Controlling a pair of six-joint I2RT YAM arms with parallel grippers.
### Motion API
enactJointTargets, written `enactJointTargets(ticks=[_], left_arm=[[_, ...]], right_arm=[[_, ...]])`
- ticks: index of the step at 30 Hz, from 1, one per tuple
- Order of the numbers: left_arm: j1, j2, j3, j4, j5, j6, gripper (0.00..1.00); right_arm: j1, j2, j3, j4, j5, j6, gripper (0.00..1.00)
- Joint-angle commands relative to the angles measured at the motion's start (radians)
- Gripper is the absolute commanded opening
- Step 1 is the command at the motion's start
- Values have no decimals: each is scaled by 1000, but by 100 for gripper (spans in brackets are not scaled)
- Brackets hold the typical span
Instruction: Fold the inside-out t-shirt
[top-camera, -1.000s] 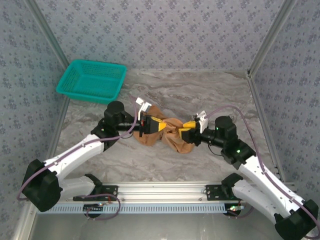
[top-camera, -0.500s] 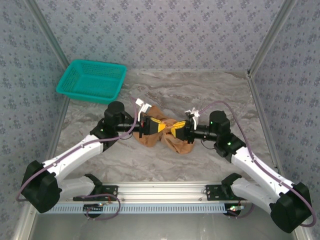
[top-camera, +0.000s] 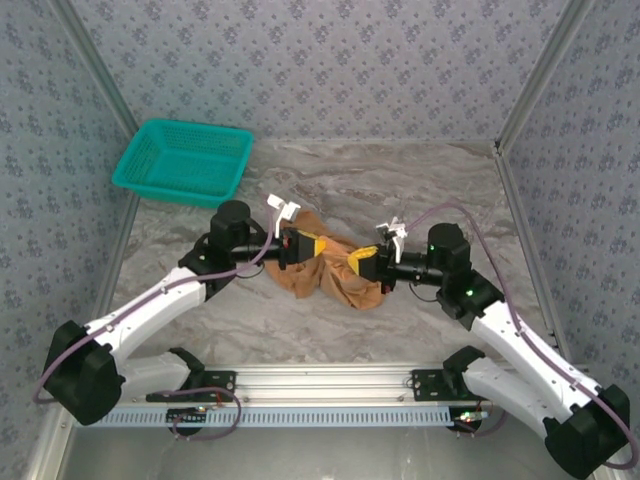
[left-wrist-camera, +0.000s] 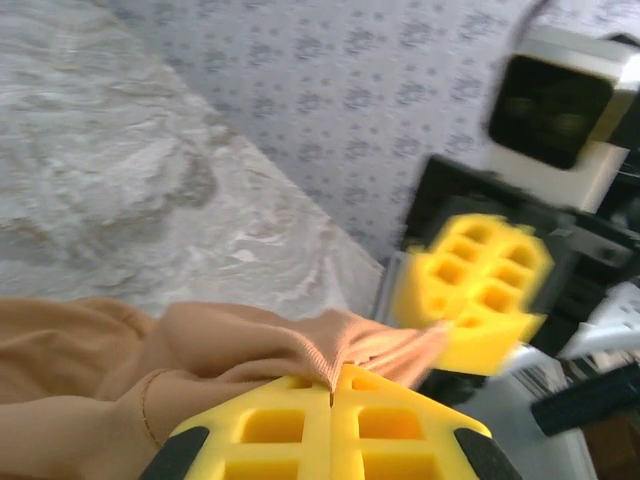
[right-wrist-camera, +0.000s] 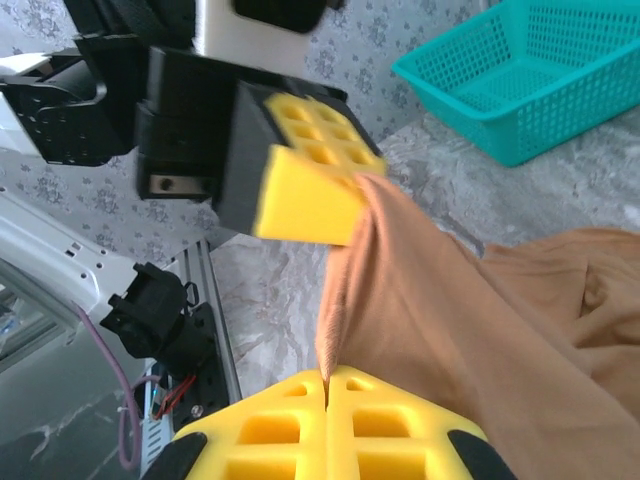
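T-shirt (top-camera: 325, 275) is bunched in a crumpled tan heap mid-surface (top-camera: 420, 190), right between my two arms, not flat. My left gripper (top-camera: 312, 245) is clenched on it: in the left wrist view the yellow pads meet with a ribbed edge of the cloth (left-wrist-camera: 200, 350) pinched in the seam of the left gripper (left-wrist-camera: 332, 385). My right gripper (top-camera: 362, 260) is clenched too, and in its wrist view a fold of the shirt (right-wrist-camera: 480, 320) is nipped where the pads of the right gripper (right-wrist-camera: 327, 378) close. The cloth hangs slack from one gripper to the other, and they face each other closely. I can't tell which edge of the shirt each one holds. The opposite gripper is blurred in the left wrist view, and my own pads are cut off at the frame bottom. The teal basket (top-camera: 183, 162) sits at the far left, well apart.
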Motion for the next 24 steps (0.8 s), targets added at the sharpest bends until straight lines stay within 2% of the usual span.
enactJointTargets(ticks=[1,3,6,9,11,14,16,20,24], left_arm=[[12,29,83,-178,-223,53,1],[12,41,108,-241,-293,88,16],[11,-4,86,-233,-314,133,38],[-22,-98,36,-171,-278,217,49],[-85,-123,49,-201,-265,319,58],[-172,-76,106,-292,-284,460,61],[-192,-27,139,-319,-283,499,61],[-205,31,157,-308,-277,532,61],[-208,79,178,-262,-234,524,52]], right_arm=[[-1,-5,52,-44,8,-25,0],[-1,11,65,-40,22,-5,0],[4,46,90,-54,50,11,0],[6,62,101,-74,63,11,0],[8,73,107,-73,58,22,0],[8,85,109,-59,35,42,0],[7,89,105,-49,16,64,0],[-1,87,100,-9,2,127,0],[-6,96,80,67,-15,208,0]])
